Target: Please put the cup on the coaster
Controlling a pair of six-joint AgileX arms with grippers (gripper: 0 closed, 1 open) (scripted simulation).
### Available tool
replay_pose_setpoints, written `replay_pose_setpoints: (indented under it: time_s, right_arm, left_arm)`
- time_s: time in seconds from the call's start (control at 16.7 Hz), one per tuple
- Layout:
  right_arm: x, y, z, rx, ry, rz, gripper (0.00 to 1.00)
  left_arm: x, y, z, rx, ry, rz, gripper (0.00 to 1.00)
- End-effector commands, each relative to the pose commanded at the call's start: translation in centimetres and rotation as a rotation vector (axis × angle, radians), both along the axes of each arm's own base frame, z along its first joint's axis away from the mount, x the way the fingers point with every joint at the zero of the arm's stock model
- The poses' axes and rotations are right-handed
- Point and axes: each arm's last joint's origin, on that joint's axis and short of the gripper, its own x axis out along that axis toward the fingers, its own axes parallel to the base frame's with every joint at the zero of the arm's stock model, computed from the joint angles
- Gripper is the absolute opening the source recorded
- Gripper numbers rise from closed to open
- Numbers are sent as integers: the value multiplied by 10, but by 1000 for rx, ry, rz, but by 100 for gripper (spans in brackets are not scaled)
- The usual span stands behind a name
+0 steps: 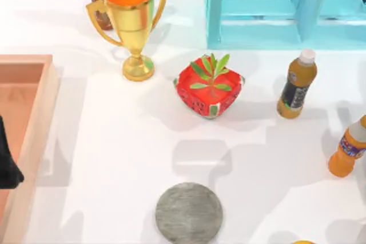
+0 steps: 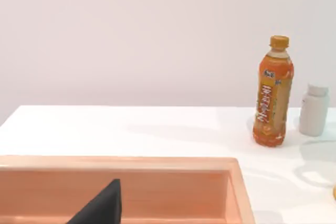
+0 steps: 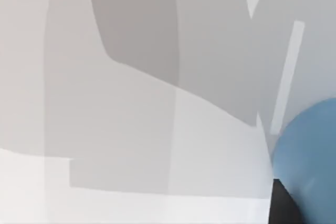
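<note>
The coaster (image 1: pixel 189 212), a flat grey mottled disc, lies on the white table near the front edge, about mid-width. Close to the lens in the right wrist view is the blue cup (image 3: pixel 310 156), with a dark part of my right gripper (image 3: pixel 283 205) pressed against its side. That gripper looks shut on the cup, above the white tabletop and its grey shadows. My left gripper (image 1: pixel 8 164) is parked at the far left over the wooden tray (image 1: pixel 40 118), and its dark tip (image 2: pixel 100 208) hangs above the tray floor.
A gold trophy (image 1: pixel 134 21) stands at the back left, with a red watermelon pot (image 1: pixel 209 87) holding a plant at the centre. Two orange bottles (image 1: pixel 296 87) (image 1: pixel 349 147) stand at the right. A turquoise cabinet (image 1: pixel 286 10) fills the back right.
</note>
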Motion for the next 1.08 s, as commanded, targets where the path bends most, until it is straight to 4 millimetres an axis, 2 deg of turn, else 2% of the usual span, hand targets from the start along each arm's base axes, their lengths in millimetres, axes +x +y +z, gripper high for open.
replay_pose_setpoints:
  time_s: [0.36,0.54,0.66,0.84,0.96,1.08]
  right_arm:
    - [2,-2,3,-4,-14,-13,0]
    - [19,-3,24,-25,-99,-100,0]
    - [36,7,48,-27,-193,-182,0]
    - [60,45,96,29,-367,-331,0]
    - [69,84,129,120,-465,-445,0]
    - [68,131,158,247,-517,-567,0]
  left_arm:
    - [0,0,0,0,0,0,100]
    - [0,0,0,0,0,0,100]
    - [0,0,0,0,0,0,100]
    - [0,0,0,0,0,0,100]
    - [0,0,0,0,0,0,100]
    - [0,0,0,0,0,0,100]
